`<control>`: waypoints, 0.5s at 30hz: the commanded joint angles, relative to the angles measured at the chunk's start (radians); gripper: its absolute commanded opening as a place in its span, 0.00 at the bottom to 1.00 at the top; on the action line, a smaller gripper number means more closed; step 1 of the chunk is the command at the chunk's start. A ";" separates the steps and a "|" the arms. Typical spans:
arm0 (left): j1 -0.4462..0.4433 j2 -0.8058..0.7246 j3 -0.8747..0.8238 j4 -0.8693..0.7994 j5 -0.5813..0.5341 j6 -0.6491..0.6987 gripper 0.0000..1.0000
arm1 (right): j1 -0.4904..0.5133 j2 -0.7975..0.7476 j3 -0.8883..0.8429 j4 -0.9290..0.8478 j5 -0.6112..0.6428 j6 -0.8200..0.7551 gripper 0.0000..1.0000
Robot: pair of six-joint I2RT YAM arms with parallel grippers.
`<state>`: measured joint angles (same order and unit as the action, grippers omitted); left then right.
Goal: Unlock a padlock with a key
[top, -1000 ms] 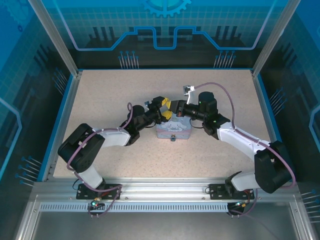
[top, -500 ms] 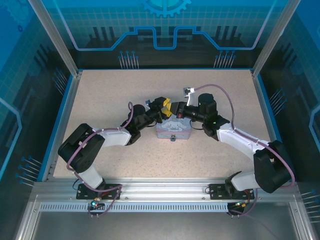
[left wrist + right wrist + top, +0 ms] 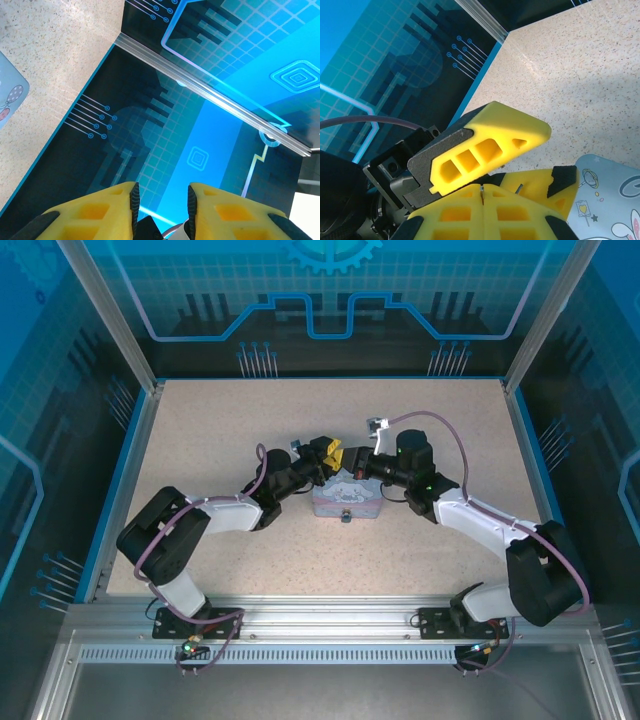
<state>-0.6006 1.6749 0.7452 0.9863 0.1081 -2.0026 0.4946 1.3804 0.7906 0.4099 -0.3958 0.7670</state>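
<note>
Key [image 3: 482, 187] sliver within the clenched right tool [image 3: 482, 196], left tool [image 3: 161, 200] just beside, its grip unclear

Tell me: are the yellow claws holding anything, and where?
Cannot tell. The right gripper is pressed shut, perhaps pinching a thin sliver; the left gripper stands open.

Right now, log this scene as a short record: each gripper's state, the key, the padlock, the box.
left gripper: open, fingers apart, meeting the right gripper over the box's far edge
right gripper: shut, fingers pressed together
key: likely the thin dark sliver at the right gripper's finger seam
padlock: likely the small dark item on the box's near side; too small to confirm
box: pale, flat on the table
</note>
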 commanded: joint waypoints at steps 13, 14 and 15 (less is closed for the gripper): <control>-0.007 0.017 -0.002 0.054 -0.030 -0.019 0.22 | -0.025 -0.056 -0.024 0.009 0.014 -0.010 0.00; -0.007 0.017 -0.002 0.054 -0.030 -0.019 0.20 | -0.025 -0.055 -0.025 0.008 0.014 -0.009 0.00; -0.008 0.017 -0.003 0.053 -0.032 -0.018 0.18 | -0.025 -0.055 -0.025 0.008 0.017 -0.009 0.00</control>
<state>-0.6006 1.6798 0.7448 0.9863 0.0929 -2.0018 0.4770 1.3441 0.7708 0.4084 -0.3923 0.7670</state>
